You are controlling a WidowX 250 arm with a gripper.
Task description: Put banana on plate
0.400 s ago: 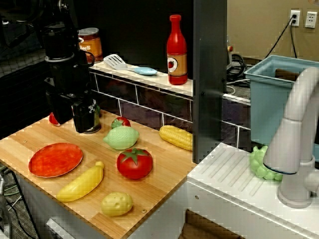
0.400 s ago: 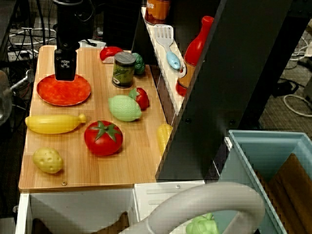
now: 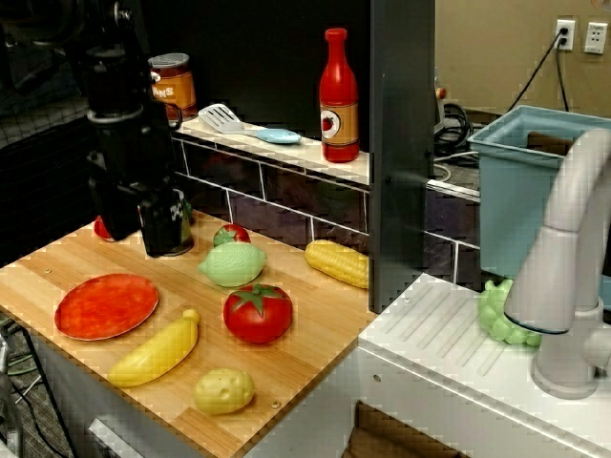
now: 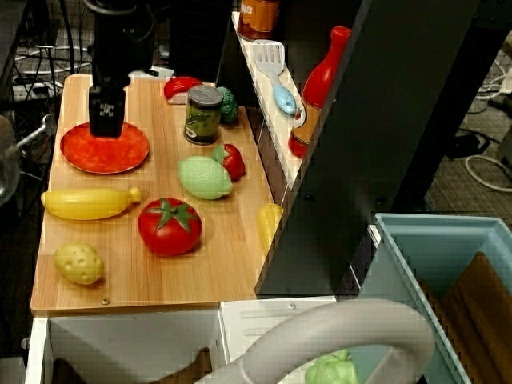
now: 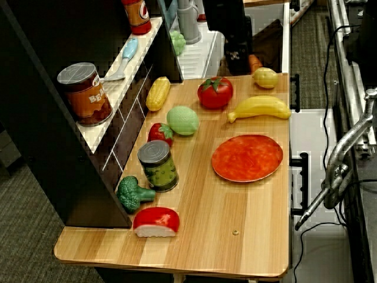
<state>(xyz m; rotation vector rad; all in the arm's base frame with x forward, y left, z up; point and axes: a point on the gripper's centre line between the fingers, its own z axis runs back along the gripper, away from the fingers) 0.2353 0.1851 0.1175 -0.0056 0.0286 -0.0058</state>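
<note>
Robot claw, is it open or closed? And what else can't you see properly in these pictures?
- Gripper: black on black in the view from above and the low front view, so open or shut cannot be told. The view from the table's far end shows it only as a dark shape at the top.
- Corn cob: the black post cuts it off in the view from above.
- Green can: partly behind the gripper in the low front view.

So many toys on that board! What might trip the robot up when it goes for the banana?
The smooth yellow toy banana lies close to the lumpy yellow potato and round red tomato, so the jaws might bump them. The black gripper hangs over the flat red-orange plate, apart from the banana.
</note>
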